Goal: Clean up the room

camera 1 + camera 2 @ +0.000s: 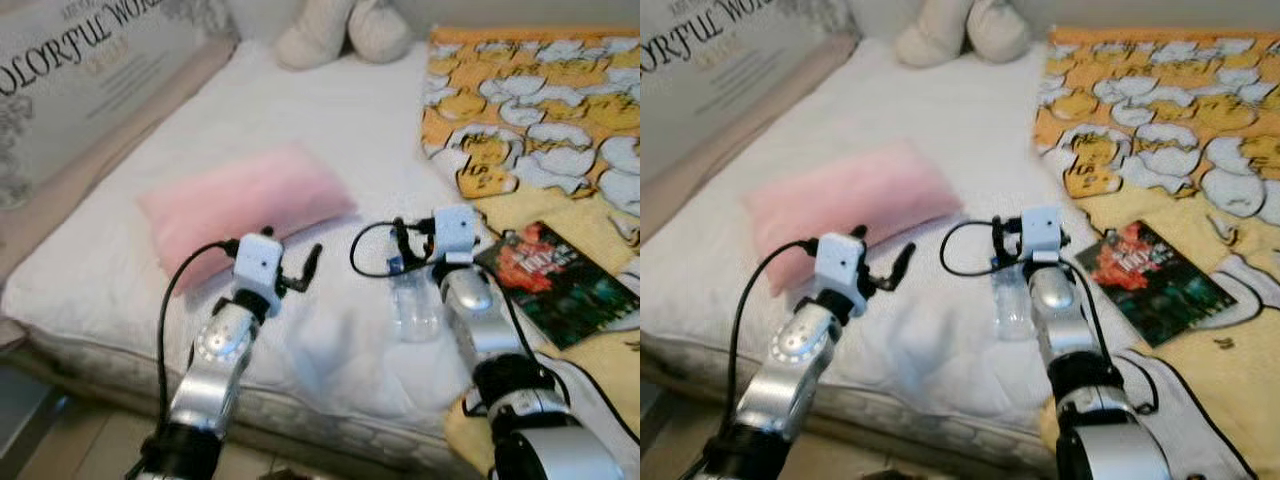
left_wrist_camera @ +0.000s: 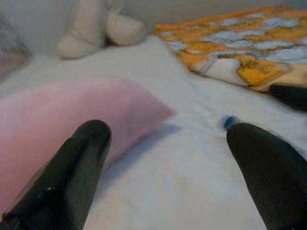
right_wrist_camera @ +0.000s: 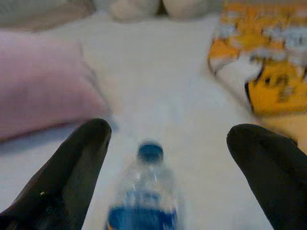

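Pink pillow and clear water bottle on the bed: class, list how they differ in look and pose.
The pink pillow is opaque, flat and plump; the water bottle is clear, slim and capped in blue. The pillow lies ahead of the left gripper, outside its fingers; the bottle lies between the open fingers of the right gripper. Both rest on the white mattress.

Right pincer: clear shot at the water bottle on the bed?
Probably yes. The right pincer is open, its fingers either side of the water bottle lying on the white bed, with nothing between.
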Available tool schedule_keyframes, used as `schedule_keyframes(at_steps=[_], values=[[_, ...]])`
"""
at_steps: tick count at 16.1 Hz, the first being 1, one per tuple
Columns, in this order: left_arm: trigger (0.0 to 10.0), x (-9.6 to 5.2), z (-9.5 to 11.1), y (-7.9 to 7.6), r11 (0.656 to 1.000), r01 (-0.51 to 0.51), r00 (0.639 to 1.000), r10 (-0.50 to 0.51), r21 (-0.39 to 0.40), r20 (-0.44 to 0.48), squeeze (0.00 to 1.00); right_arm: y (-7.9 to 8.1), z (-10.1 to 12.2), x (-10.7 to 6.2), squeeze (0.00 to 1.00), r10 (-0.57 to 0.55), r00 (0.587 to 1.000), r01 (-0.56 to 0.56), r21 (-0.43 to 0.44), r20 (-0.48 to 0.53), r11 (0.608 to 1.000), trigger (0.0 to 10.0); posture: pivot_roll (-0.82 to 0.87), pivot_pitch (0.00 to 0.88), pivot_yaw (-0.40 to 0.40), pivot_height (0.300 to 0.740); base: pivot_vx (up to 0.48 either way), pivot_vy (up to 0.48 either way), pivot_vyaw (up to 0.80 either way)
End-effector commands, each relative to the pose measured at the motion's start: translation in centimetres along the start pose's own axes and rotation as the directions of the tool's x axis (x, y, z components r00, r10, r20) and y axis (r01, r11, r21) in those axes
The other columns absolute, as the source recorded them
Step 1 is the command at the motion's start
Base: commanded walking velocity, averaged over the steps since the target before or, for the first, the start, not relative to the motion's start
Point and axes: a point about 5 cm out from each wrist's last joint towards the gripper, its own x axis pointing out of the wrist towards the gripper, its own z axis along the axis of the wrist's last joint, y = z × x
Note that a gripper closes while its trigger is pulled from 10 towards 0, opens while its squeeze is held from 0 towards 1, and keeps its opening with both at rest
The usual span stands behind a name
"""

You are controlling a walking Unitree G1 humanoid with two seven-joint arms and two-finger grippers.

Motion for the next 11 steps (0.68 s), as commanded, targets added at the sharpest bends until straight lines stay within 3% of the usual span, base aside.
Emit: schedule_keyframes(at_steps=[1,3,6,7,8,11], values=[[10.0,-0.6,0.5,-0.1,0.997,0.072,0.997,-0.072,0.006,-0.014,0.00,0.9,-0.2,0.4,0.00,0.023,0.998,-0.021,0.045,-0.053,0.999,10.0,-0.12,0.000,0.118,0.740,0.000,0.000,0.00],[10.0,-2.5,1.5,0.0,0.969,0.241,0.970,-0.237,0.061,-0.056,0.00,2.1,-1.4,0.6,0.00,0.063,0.989,-0.056,0.054,-0.134,0.997,10.0,-0.06,0.000,0.109,0.740,0.000,0.000,0.00],[10.0,-4.7,2.1,-0.7,0.907,0.420,0.898,-0.418,-0.016,-0.139,0.00,3.4,-3.0,0.4,0.00,0.080,0.960,-0.070,0.045,-0.268,0.997,10.0,0.00,0.019,0.096,0.740,0.000,0.000,0.00],[10.0,-5.0,3.7,-1.4,0.880,0.462,0.876,-0.472,-0.113,-0.101,0.00,3.0,-2.8,0.6,0.00,0.008,0.956,-0.010,-0.006,-0.292,1.000,10.0,0.01,0.022,0.094,0.740,0.000,0.000,0.00],[10.0,-5.1,4.6,-1.7,0.865,0.480,0.867,-0.493,-0.146,-0.071,0.00,2.7,-2.6,0.7,0.00,-0.034,0.957,0.026,-0.034,-0.287,0.999,10.0,0.01,0.024,0.094,0.740,0.000,0.000,0.00],[10.0,-5.2,4.9,-2.3,0.836,0.541,0.833,-0.548,-0.094,-0.080,0.00,1.4,-2.1,0.8,0.00,-0.115,0.964,0.109,-0.039,-0.240,0.993,10.0,-0.01,0.020,0.100,0.740,0.000,0.000,0.00]])
